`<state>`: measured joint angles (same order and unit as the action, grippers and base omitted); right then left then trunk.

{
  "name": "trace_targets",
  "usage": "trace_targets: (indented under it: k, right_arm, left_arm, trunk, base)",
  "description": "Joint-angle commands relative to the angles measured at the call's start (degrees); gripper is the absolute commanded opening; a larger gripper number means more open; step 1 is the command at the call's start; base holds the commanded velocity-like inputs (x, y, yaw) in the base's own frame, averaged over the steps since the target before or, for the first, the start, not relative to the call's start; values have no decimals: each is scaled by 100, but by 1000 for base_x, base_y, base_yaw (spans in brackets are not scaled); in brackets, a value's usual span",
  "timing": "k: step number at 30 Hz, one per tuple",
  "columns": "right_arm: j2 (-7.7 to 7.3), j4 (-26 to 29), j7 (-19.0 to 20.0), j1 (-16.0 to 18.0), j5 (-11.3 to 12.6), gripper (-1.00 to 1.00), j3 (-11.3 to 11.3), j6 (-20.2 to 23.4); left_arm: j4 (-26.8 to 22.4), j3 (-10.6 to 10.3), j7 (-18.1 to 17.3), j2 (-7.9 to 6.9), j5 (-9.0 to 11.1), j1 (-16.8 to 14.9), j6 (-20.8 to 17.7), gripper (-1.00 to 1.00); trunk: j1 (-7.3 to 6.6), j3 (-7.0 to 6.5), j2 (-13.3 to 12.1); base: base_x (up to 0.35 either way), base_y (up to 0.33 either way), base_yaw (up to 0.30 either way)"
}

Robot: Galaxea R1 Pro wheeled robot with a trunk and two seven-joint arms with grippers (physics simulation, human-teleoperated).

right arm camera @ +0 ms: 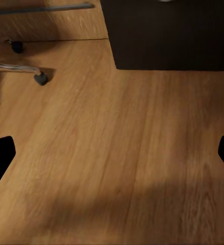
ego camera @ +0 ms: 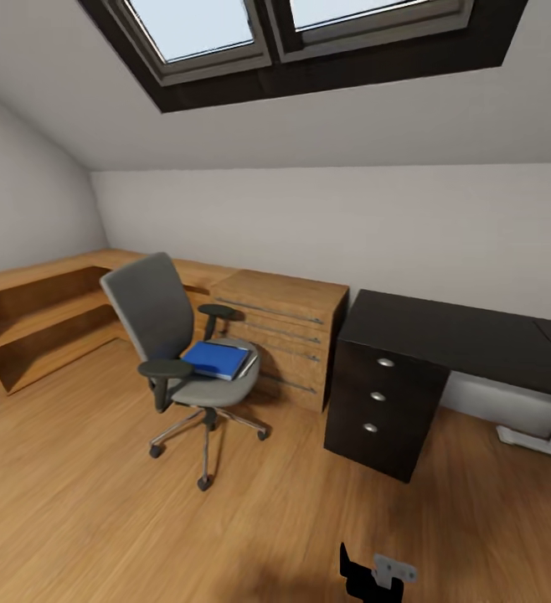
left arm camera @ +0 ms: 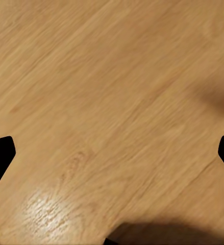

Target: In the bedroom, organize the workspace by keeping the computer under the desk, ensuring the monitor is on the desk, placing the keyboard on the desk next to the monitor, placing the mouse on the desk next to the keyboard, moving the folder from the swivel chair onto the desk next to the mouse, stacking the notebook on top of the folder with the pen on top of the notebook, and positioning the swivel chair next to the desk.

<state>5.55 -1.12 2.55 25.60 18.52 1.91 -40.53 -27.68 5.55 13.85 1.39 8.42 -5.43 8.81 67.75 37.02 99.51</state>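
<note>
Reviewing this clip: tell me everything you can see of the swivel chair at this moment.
The swivel chair stands upright on the wooden floor, left of the black desk and in front of the light-wood cabinets, apart from the desk. It has a grey back and seat, black armrests and a chrome star base on dark castors. A blue folder lies flat on its seat, with a thin grey edge showing under it. The right wrist view catches a chrome leg and two castors.

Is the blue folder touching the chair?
Touching. In the head view the folder lies flat on the chair seat, between the armrests, with no gap under it.
</note>
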Motion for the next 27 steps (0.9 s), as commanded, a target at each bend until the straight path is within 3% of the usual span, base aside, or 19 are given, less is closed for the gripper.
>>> trace_targets:
  k: [1,6,18,27]
  right_arm:
    - [-3,-12,27,6,55,100,20,-24]
    - [-16,-11,27,6,55,100,18,-23]
    - [-87,-11,18,-2,55,100,20,-9]
    - [-56,-19,18,-3,55,100,24,-8]
  left_arm:
    - [2,6,4,2,61,-2,25,100]
    - [4,7,17,8,63,-2,24,100]
    - [6,1,21,10,60,-2,24,100]
    - [5,-1,14,10,60,-2,24,100]
  trunk:
    - [-23,-14,-39]
    - [-133,-104,-239]
    - [-397,-320,-721]
    - [-594,-481,-1082]
  base:
    - [-2,0,-68]
    - [-130,0,-26]
    - [-305,0,-2]
    - [-47,0,0]
